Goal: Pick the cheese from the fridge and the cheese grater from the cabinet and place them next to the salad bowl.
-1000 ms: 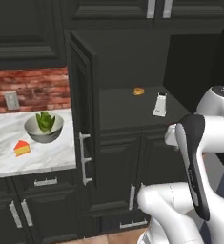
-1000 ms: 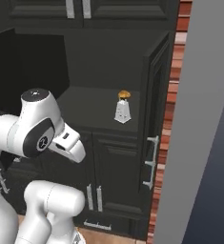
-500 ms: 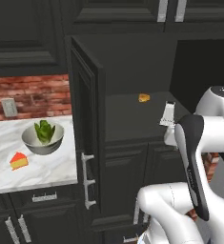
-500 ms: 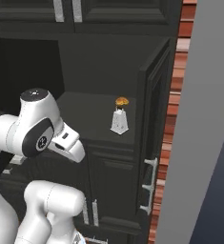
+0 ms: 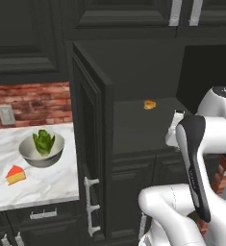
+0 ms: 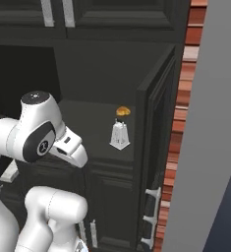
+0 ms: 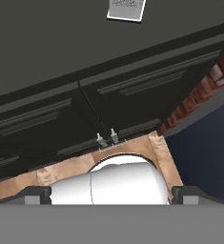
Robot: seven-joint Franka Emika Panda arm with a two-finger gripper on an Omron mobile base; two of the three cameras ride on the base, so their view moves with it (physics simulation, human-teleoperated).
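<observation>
grater: the cheese grater [image 6: 120, 135] stands upright on the dark shelf inside the open cabinet [image 6: 95, 123], toward the front edge, with a small orange lump [image 6: 122, 111] just behind it. In the hand view its base [image 7: 127, 8] pokes in at the top edge.
how it'll handle: looks like a small, stiff, light thing, tapered toward the top, so I'd guess it tips over easily if nudged. Flat sides rough with grating holes, probably not very slippery.
where to grab: I'd pinch it across the two flat faces around the middle, not up at the narrow top.
cheese: the cheese [image 5: 15, 175] is already out on the marble counter [image 5: 52, 185], just beside the salad bowl [image 5: 41, 148] with the lettuce in it. So that half looks done to me.
arm: folded up tall in front of the cabinet, elbow high, hand tucked low and pointing down at the lower doors and floor, well short of the grater.
gripper: the gripper [image 7: 111, 194] has its fingers spread all the way apart, nothing between them.
cabinet door: the door [image 5: 90, 144] hangs wide open between counter and shelf.
</observation>
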